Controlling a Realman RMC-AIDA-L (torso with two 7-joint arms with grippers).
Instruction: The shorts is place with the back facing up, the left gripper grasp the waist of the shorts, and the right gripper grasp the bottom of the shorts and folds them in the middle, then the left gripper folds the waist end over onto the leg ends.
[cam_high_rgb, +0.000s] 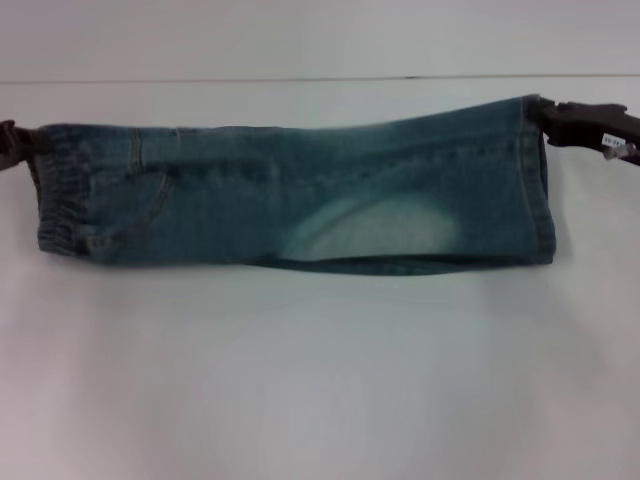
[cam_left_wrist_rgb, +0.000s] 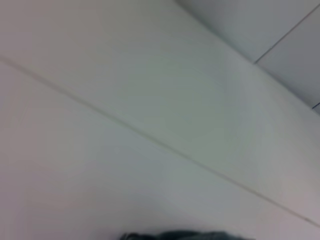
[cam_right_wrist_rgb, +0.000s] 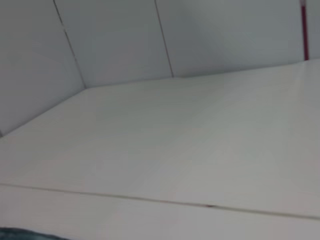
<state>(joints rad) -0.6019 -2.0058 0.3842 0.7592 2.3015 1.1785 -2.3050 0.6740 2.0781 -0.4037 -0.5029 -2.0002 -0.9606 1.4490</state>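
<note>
The shorts (cam_high_rgb: 300, 195) are stretched in a long band between the two hands, folded along their length, with the fold edge toward the camera in the head view. The left hand (cam_high_rgb: 14, 140) is seen at the far corner of the waist (cam_high_rgb: 58, 190), where the gathered elastic band hangs down from it; the hand is closed on that corner of the denim. The right hand (cam_high_rgb: 585, 127) is met at the opposite end, clamped on the far corner of the hems (cam_high_rgb: 538, 180), whose stitched edge runs down from the grip. Between the hands the cloth is pulled nearly straight along its far edge, while the near edge sags a little at the middle. A back pocket (cam_high_rgb: 135, 195) lies close to the left hand, just inside the waist, and a pale faded patch (cam_high_rgb: 370, 228) sits nearer the right hand. Whether the near edge touches the white surface (cam_high_rgb: 320, 380) or hangs just above it cannot be told. In the left wrist view only a sliver of denim (cam_left_wrist_rgb: 185, 235) is shown at the picture's edge, with the surface beyond it crossed by a thin seam (cam_left_wrist_rgb: 150, 140). In the right wrist view a small dark corner of denim (cam_right_wrist_rgb: 25, 234) is seen likewise, with grey wall panels (cam_right_wrist_rgb: 120, 40) standing behind the surface.
</note>
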